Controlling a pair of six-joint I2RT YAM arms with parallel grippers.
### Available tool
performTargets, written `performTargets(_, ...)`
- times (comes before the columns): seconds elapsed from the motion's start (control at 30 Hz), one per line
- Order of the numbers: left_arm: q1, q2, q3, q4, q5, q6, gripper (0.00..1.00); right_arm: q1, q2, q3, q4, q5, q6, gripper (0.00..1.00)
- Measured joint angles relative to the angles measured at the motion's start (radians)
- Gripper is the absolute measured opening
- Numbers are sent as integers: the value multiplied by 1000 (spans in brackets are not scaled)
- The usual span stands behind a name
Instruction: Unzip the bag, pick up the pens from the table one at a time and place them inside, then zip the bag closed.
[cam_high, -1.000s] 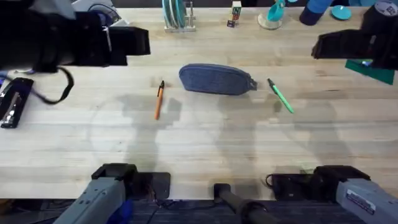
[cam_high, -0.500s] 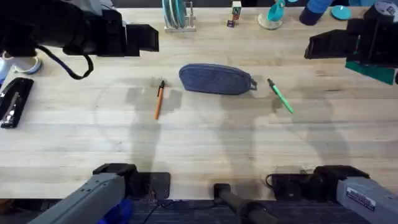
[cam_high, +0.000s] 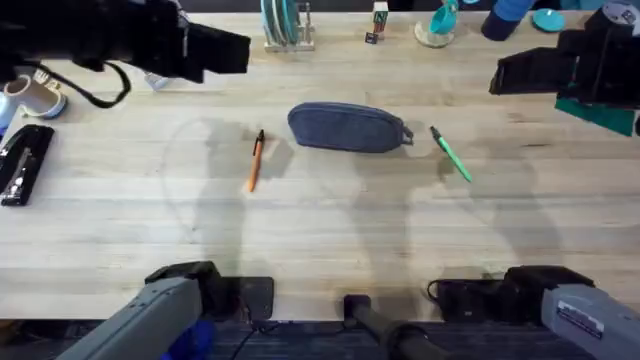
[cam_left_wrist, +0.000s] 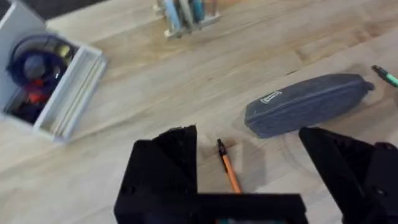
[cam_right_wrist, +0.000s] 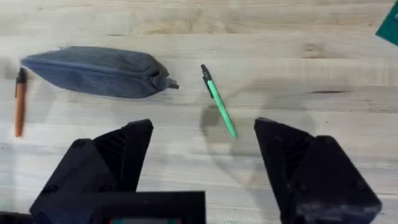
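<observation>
Light wooden planks make up the table (cam_high: 320, 230), and the task's things lie in its middle part, a bit toward the far edge. The bag (cam_high: 348, 128) is a grey-blue pouch lying on its side, and it looks zipped shut, with its small pull tab (cam_high: 407, 135) sticking out at the end nearer the right edge. The orange pen (cam_high: 255, 160) lies near the bag's other end, not touching it, with its dark tip pointing toward the far edge. The green pen (cam_high: 451, 153) lies just past the pull tab, tilted, also apart from the bag. The left gripper (cam_left_wrist: 249, 171) hangs high above the orange pen with its two black fingers spread wide and nothing between them; its body covers the pen's lower end in the wrist view. The right gripper (cam_right_wrist: 202, 171) floats above the green pen, fingers wide apart and holding nothing. From overhead both arms look big and dark near the far corners, cut off by the picture's edges. A black stapler (cam_high: 22, 165) sits by the left edge, partly hard to make out.
</observation>
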Motion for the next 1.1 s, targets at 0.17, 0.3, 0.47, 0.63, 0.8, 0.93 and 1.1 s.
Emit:
performTargets(0.17,88,25,0,7,193,177,992,0,0,0,0,0,0,997)
performTargets(0.3,143,78,0,7,341,317,992,0,0,0,0,0,0,998)
performTargets(0.47,187,174,0,-8,505,483,991,0,0,0,0,0,0,998)
performTargets(0.63,196,272,0,-13,638,644,990,0,0,0,0,0,0,998)
performTargets(0.8,196,359,0,-13,733,766,990,0,0,0,0,0,0,998)
performTargets(0.93,196,421,0,-39,770,833,989,0,0,0,0,0,0,998)
performTargets(1.1,196,510,0,-130,812,975,989,0,0,0,0,0,0,998)
